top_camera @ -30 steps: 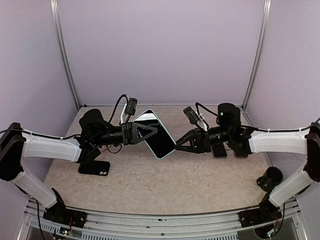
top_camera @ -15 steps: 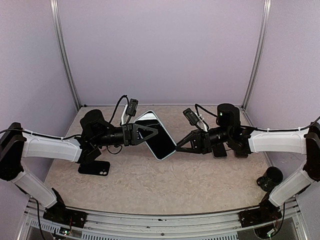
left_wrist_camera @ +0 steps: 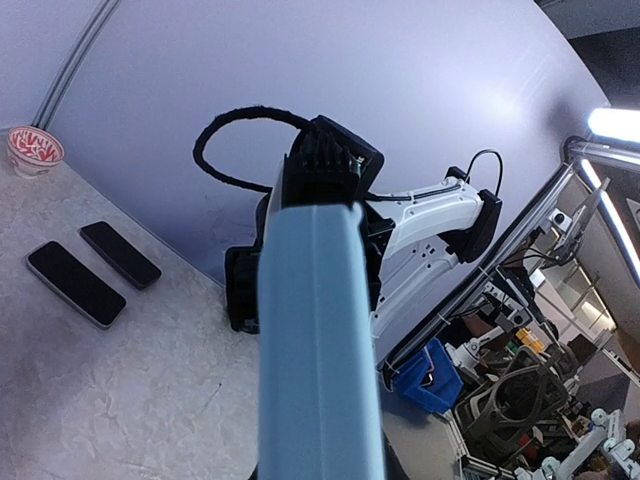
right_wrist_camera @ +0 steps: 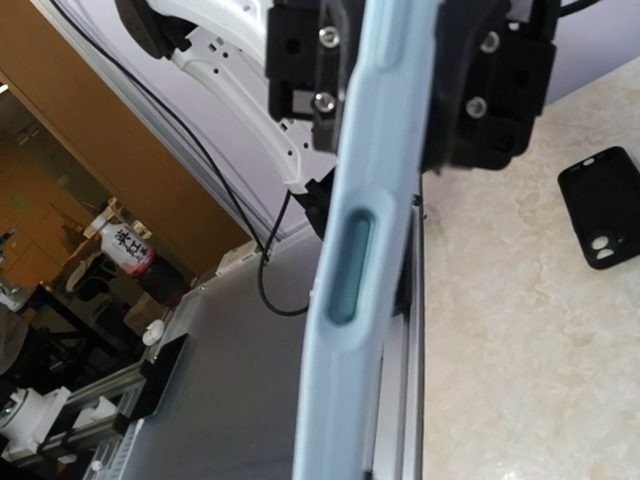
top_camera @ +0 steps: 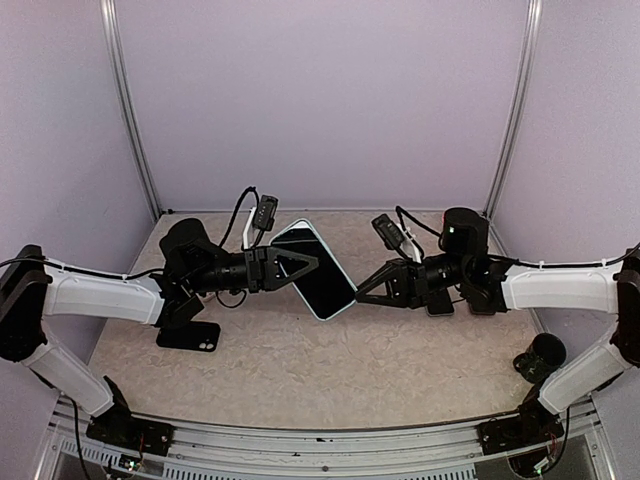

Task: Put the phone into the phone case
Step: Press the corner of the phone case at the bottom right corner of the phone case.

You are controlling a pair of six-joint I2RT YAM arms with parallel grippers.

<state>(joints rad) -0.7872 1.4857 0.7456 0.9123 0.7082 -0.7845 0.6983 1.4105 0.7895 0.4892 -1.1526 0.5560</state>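
Observation:
The phone (top_camera: 320, 272), dark screen up and sitting in a light-blue phone case (top_camera: 334, 314), hangs tilted above the table's middle. My left gripper (top_camera: 303, 262) is shut on its upper left part. My right gripper (top_camera: 357, 297) is shut at the case's lower right edge. In the left wrist view the case's blue edge (left_wrist_camera: 320, 340) fills the centre and hides the fingers. The right wrist view shows the same edge (right_wrist_camera: 360, 300) with its side-button cutout, and the left gripper's black jaws clamp it at the top.
A black case (top_camera: 190, 335) lies flat under the left arm and appears again as the black case (right_wrist_camera: 600, 215) in the right wrist view. Two dark phones (left_wrist_camera: 75, 283) (left_wrist_camera: 120, 254) lie near the right arm. A red-and-white bowl (left_wrist_camera: 33, 150) stands at the table's edge.
The right gripper's jaws have closed at the case's edge, and that arm has shifted slightly to the right. The left arm and the phone have hardly moved.

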